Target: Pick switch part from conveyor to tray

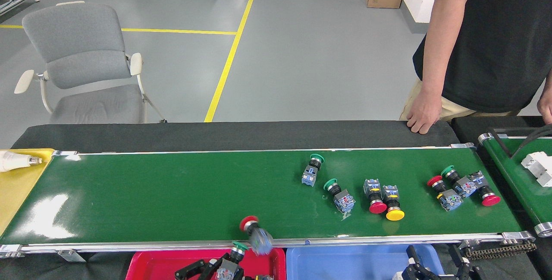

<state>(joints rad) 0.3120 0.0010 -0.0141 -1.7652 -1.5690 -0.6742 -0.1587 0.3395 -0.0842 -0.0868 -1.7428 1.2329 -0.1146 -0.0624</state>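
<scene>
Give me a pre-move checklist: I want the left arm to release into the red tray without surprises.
1. Left gripper holds the green-capped switch: ok.
2. It is above the red tray: ok.
3. Red-capped switch settled on the conveyor: not ok, blurred at the near rail.
4. Right gripper empty: ok.
5. Person's hand off the belt: ok.

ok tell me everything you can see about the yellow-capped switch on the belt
The yellow-capped switch is a push-button part: a round yellow mushroom cap, a silver collar, a black neck and a blue-grey contact block. It lies on its side on the conveyor, cap toward the near rail, tight beside a red-capped switch on its left.
</scene>
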